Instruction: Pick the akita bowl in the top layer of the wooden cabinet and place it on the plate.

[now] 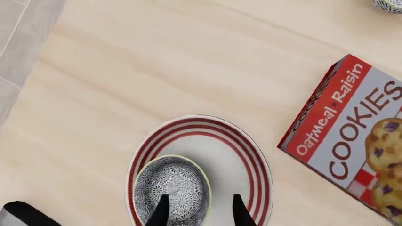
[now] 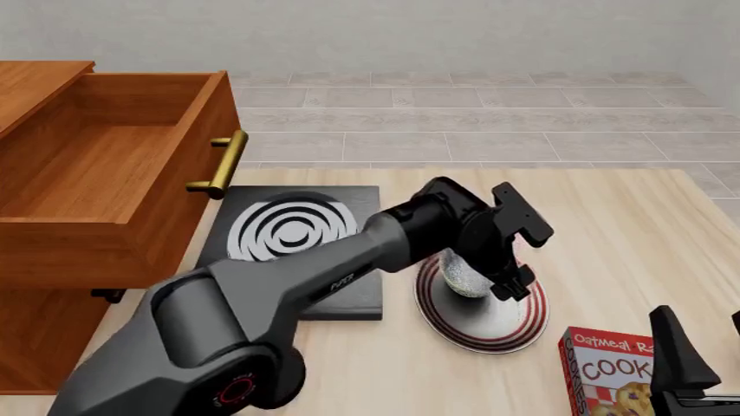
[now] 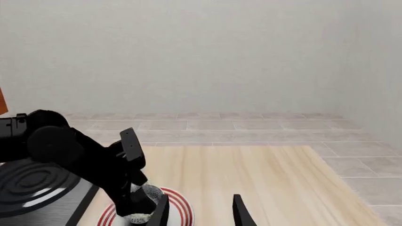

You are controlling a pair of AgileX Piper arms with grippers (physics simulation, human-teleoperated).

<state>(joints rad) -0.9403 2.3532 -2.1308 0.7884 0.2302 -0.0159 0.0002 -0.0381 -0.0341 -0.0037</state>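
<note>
The akita bowl [image 1: 172,186] sits on the plate [image 1: 251,165], toward one side of it and tilted against the raised rim. My left gripper [image 1: 201,214] is open over it; one finger [image 1: 161,212] is above the bowl's inside and the other [image 1: 242,212] is outside its wall. In the front view the left arm hides most of the bowl [image 2: 463,276] on the plate [image 2: 491,329]. The wooden cabinet [image 2: 47,260] stands at the left, its top layer [image 2: 116,121] pulled out and empty. My right gripper [image 3: 201,212] is open and low at the front right, holding nothing.
A black stove [image 2: 295,234] with white rings lies between the cabinet and the plate. A cookies box [image 2: 607,377] lies near the table's front, just right of the plate. The drawer's brass handle [image 2: 220,165] juts out toward the stove.
</note>
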